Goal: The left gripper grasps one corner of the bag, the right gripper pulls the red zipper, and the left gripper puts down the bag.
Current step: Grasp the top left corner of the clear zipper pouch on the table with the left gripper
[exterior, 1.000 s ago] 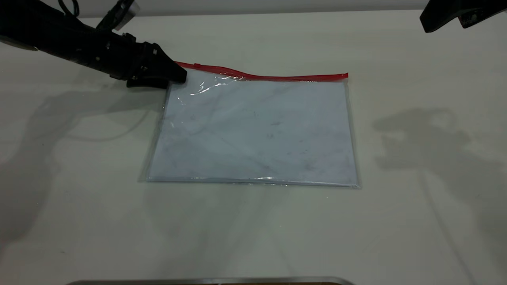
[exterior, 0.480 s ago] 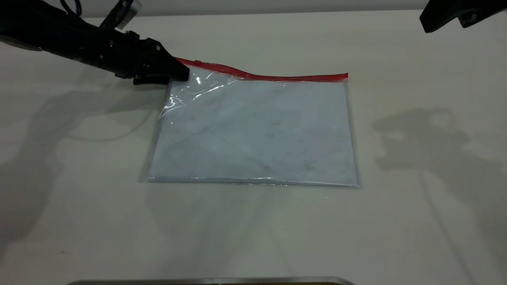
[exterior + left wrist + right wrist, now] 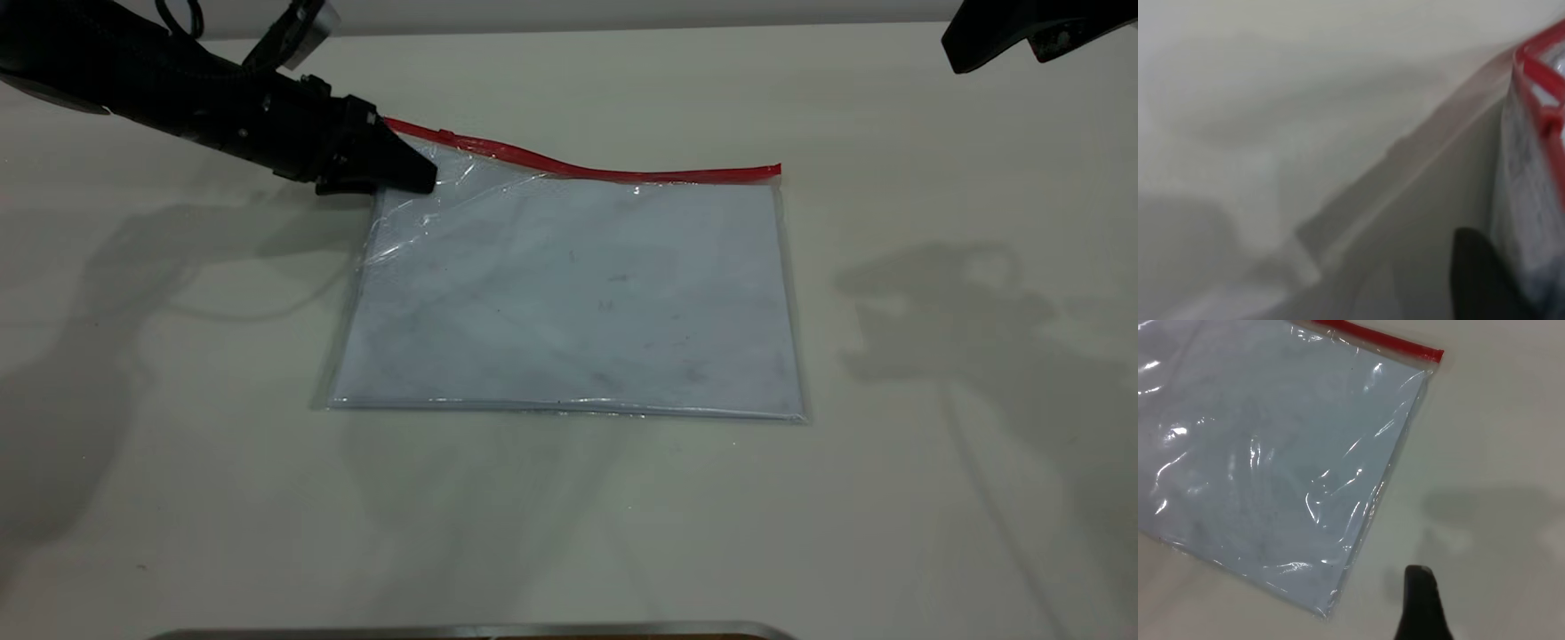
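The bag [image 3: 578, 302] lies flat on the table, clear plastic with white paper inside. The red zipper [image 3: 622, 172] runs along its far edge, with a small slider tab [image 3: 444, 136] near the left end. My left gripper [image 3: 418, 173] is closing on the bag's far left corner [image 3: 396, 127], and the plastic there creases. In the left wrist view the red strip [image 3: 1538, 73] and the bag [image 3: 1521, 200] sit right beside one fingertip [image 3: 1478, 280]. My right gripper [image 3: 996, 36] hangs open at the far right, apart from the bag; one fingertip [image 3: 1421, 607] shows.
The pale table [image 3: 933, 444] stretches all round the bag. A metal edge [image 3: 471, 631] runs along the near side. The right wrist view shows the bag's right end [image 3: 1271, 467] with the zipper's end [image 3: 1405, 348].
My left gripper has shifted a little to the right with the bag's corner, moving the zipper's left end and creasing the plastic. The right arm has not moved.
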